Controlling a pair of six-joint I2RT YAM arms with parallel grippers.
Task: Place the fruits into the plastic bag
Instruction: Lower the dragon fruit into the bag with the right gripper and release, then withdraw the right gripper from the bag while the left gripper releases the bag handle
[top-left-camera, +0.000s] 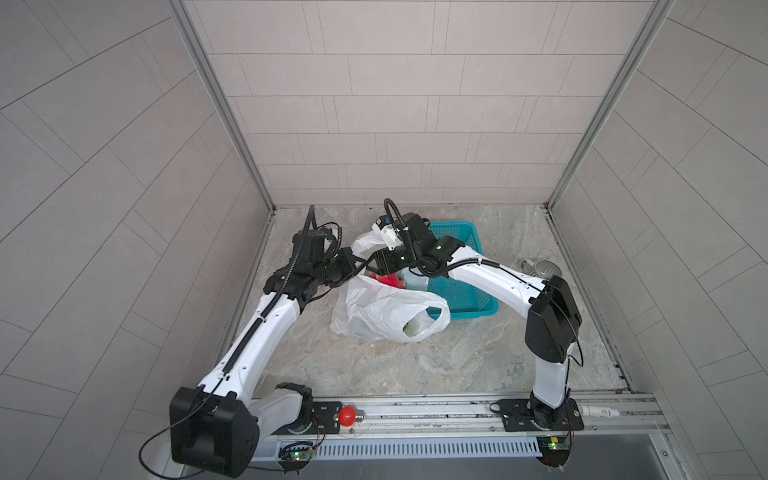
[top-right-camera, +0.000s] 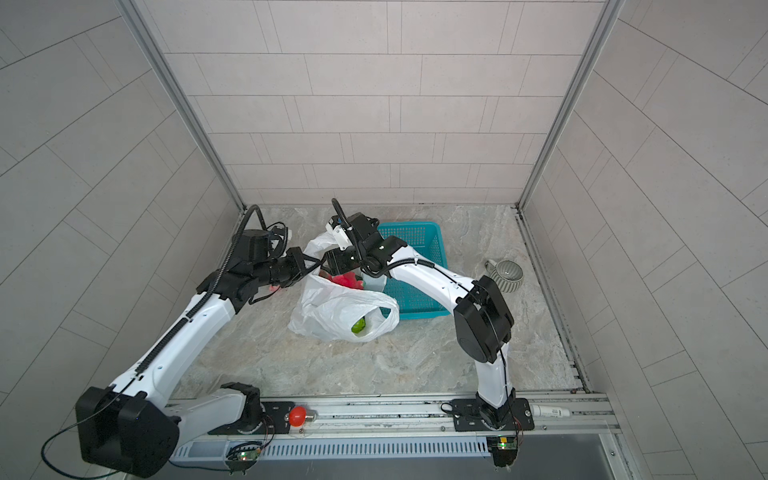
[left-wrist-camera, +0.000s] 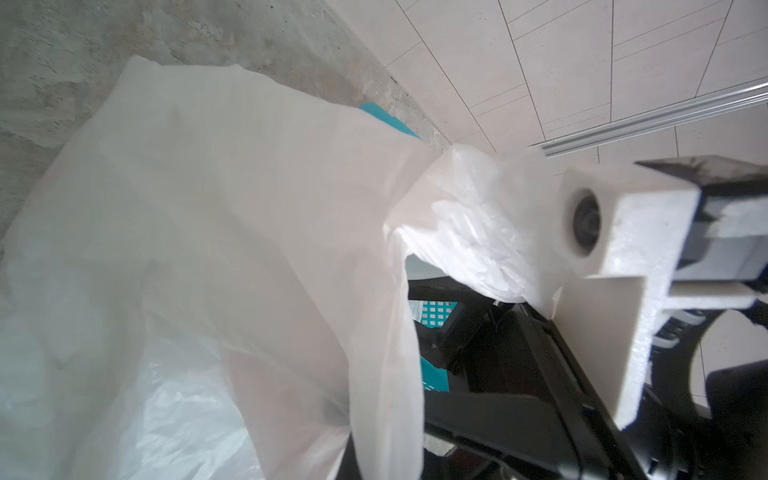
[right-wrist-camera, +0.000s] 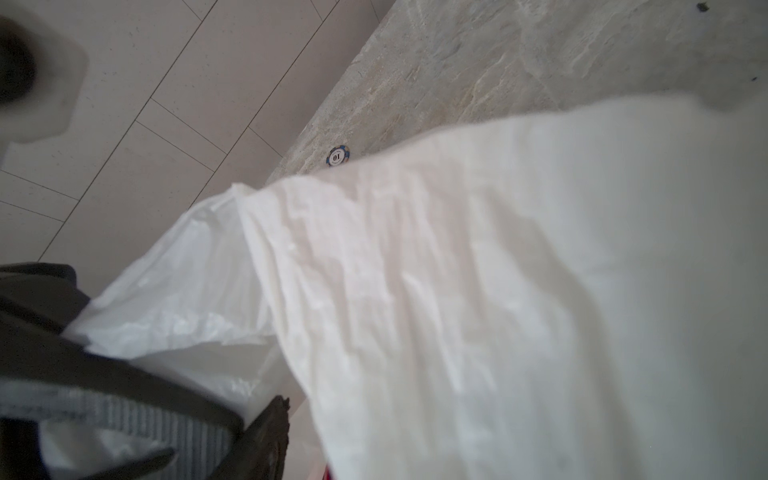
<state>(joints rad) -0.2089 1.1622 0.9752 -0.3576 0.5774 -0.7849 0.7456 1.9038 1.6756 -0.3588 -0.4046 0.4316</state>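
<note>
Judged well along, not closed out. Found red-pink dragon fruit with green scale tips (top-left-camera: 388, 281) sitting in the mouth of the thin crinkled white plastic carrier bag (top-left-camera: 374, 311), mid-table, just beside the teal perforated plastic basket (top-left-camera: 473, 305). Spotted dark green glossy fruit (top-right-camera: 359, 325) deeper in the bag, showing through the near handle loop in both top views. Could not confirm the pale cream-yellow lumpy fruit. Noted a pale shape (top-left-camera: 415, 281) next to the dragon fruit, under the right arm, but cannot tell fruit from film, nor whether inside the bag. Left to do: verify that third fruit, then let go of the bag.

Saw no fruit on the visible part of the basket floor, though partly hidden by the right arm.

Left gripper (top-left-camera: 362, 264): recorded as pressed together, pinching the bag rim and holding it raised, judging by the lifted film. Right gripper (top-left-camera: 374, 269): placed over the bag mouth, above the dragon fruit. Cannot tell jaw spread, with tips lost against film in both wrist views.

Logged off-task: grey striped ceramic cup (top-right-camera: 508, 272) near the right wall, small red bulb with metal screw base (top-left-camera: 349, 415) on the front rail.
</note>
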